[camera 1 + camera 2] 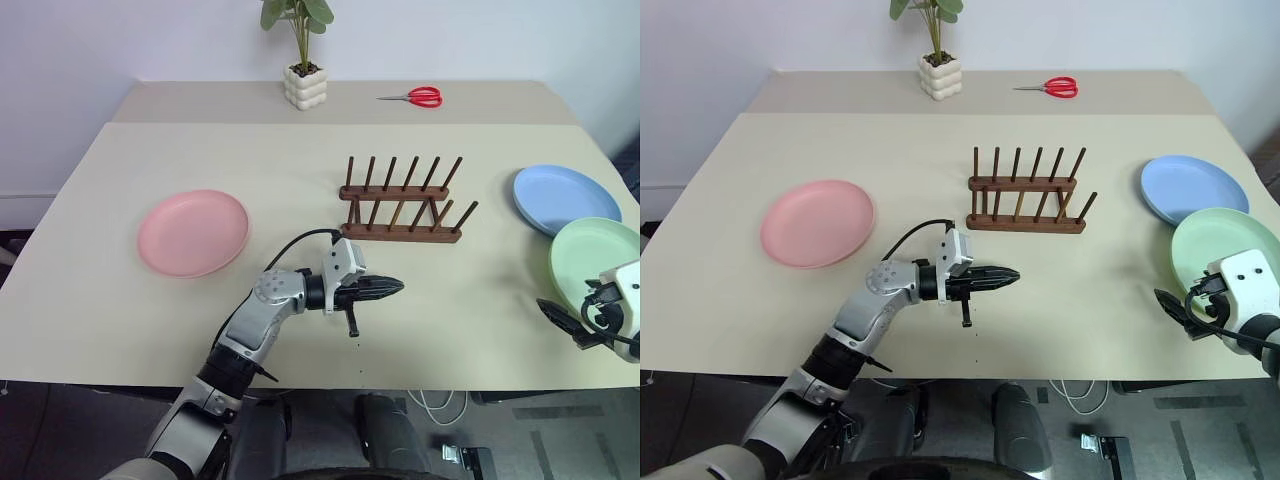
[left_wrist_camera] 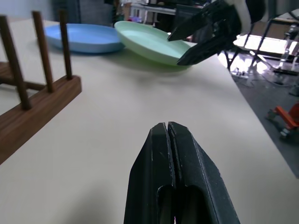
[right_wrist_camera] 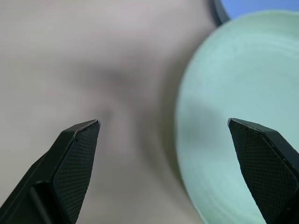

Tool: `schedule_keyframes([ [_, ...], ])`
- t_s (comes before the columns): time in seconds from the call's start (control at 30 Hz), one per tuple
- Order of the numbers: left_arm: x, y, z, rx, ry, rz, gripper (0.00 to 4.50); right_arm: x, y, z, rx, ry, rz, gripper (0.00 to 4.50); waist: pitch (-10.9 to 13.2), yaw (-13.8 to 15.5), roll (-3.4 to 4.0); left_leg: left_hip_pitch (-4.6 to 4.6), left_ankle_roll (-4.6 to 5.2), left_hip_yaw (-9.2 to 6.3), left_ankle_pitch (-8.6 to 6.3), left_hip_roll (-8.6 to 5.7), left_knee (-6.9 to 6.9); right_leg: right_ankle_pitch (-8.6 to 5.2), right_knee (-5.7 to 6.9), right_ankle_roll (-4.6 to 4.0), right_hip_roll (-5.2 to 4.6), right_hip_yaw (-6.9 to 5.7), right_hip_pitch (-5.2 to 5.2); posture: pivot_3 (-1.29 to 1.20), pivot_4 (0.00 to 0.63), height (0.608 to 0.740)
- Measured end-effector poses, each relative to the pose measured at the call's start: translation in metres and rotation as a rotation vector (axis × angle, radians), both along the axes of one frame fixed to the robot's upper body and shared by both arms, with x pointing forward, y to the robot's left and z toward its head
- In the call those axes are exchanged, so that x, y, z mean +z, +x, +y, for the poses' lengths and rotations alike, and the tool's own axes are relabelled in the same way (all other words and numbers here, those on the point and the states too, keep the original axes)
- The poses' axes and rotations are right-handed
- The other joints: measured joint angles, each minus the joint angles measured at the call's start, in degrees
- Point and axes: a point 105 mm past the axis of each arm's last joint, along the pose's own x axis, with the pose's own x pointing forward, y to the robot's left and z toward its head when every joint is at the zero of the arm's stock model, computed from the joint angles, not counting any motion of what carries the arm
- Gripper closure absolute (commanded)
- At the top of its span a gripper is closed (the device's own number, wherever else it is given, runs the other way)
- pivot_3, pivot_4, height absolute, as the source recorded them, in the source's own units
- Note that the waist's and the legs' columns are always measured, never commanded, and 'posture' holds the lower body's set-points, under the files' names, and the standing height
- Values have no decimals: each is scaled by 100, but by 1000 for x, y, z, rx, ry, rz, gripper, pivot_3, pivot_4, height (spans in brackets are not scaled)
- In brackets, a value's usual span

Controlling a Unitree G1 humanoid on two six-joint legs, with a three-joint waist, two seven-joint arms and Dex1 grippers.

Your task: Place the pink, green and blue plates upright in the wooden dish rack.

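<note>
The pink plate (image 1: 193, 232) lies flat on the table's left side. At the right, the blue plate (image 1: 565, 197) lies flat with the green plate (image 1: 590, 255) just in front of it, their rims close together. The wooden dish rack (image 1: 400, 205) stands empty at the table's middle. My left gripper (image 1: 397, 287) is shut and holds nothing; it hovers level in front of the rack, pointing right. Over the green plate's near-left rim, my right gripper (image 3: 163, 125) stands open and empty, one finger over the plate and one over the bare table.
A potted plant (image 1: 305, 85) and red scissors (image 1: 415, 97) sit at the back of the table (image 1: 300, 160). The front table edge runs some way in front of both grippers. Cables lie on the floor beneath it.
</note>
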Motion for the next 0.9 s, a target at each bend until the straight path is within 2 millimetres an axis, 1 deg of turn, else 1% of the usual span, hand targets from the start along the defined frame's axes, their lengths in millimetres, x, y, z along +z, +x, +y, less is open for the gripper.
schedule_keyframes([
  [0.1,-2,0,1,1,8,5,4500,1,5,3,14,-22,-14,27,0,9,0,-3,0,0,0,0,2,0,0,0,0,0,0,0,150,730],
  [0.2,-4,2,4,8,19,3,4500,9,14,8,40,-41,-59,27,0,15,0,-2,0,0,0,0,1,0,0,0,0,0,-1,0,150,730],
  [0.3,-4,4,10,31,27,-5,4500,15,23,8,55,-54,-80,27,0,12,-1,-2,0,0,0,0,1,1,0,1,-1,0,-1,0,150,730],
  [0.4,-3,5,16,63,29,-14,4500,12,28,8,64,-50,-65,27,0,25,0,-2,0,-1,0,0,-1,1,0,1,-1,0,-1,0,150,730],
  [0.53,-5,4,19,79,29,-9,4500,6,33,9,70,-41,-46,27,0,35,0,-4,0,-1,0,-1,1,1,0,1,-2,0,-1,0,150,730],
  [0.67,-5,4,21,87,34,-13,4500,13,41,10,80,-56,-88,27,0,18,0,-3,0,-1,0,-1,1,1,0,1,-1,0,-1,0,150,730],
  [0.73,-4,4,21,91,33,-16,4500,17,44,15,116,-72,-107,27,0,15,1,-1,0,-1,0,0,-2,1,1,1,0,-1,-1,0,150,730],
  [0.8,-1,6,25,105,34,-27,4500,25,44,31,208,-63,-135,27,0,14,2,-2,0,-1,0,0,-3,2,2,5,0,0,-4,0,150,730],
  [0.83,4,7,30,128,29,-33,4500,31,42,45,287,-53,-155,27,1,9,2,-3,0,-2,0,0,-3,3,3,9,0,0,-4,0,150,730],
  [0.87,10,10,39,162,18,-39,4500,38,37,62,383,-46,-169,27,2,-6,1,-5,0,-2,0,3,-6,5,4,13,2,0,-9,0,150,730],
  [0.9,15,13,47,188,13,-44,4500,41,33,73,446,-42,-174,27,2,-11,1,-2,0,-4,0,6,-9,11,6,23,4,-1,-8,0,150,730],
])
